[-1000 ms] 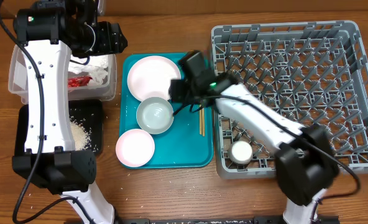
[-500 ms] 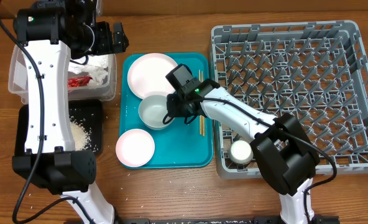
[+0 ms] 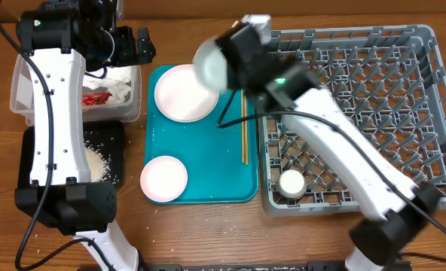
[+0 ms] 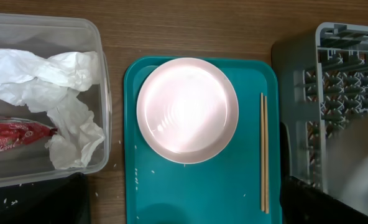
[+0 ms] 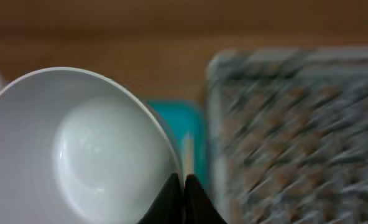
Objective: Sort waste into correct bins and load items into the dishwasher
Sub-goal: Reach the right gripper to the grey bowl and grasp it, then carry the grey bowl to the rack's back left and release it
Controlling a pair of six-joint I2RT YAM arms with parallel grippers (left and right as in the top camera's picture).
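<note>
The grey dish rack (image 3: pixel 343 35) stands just right of the teal tray (image 3: pixel 208 162), and nothing in it has moved: only the small white cup (image 3: pixel 291 183) sits there, in the corner nearest the tray's near right end. The change is on the tray itself. A second ago the pale bowl (image 3: pixel 210 66) sat at the tray's middle, between the two plates, and the right gripper (image 5: pixel 184 186) came down on its rim. Now that spot is bare teal. The bowl hangs above the tray's far right corner, tilted, its rim pinched between the clenched fingertips in the wrist view.

I judge this to be the carry toward the rack, with placing among the pegs still to come.

The large plate (image 3: pixel 184 92) at the tray's far end and the small pink plate (image 3: pixel 163 178) at its near left corner lie as before. So do the chopsticks (image 3: pixel 243 128) along the tray's right edge. All three are still to load.

The left gripper (image 3: pixel 136 47) has stayed above the gap left of the tray's far end. It is wide open and empty.
</note>
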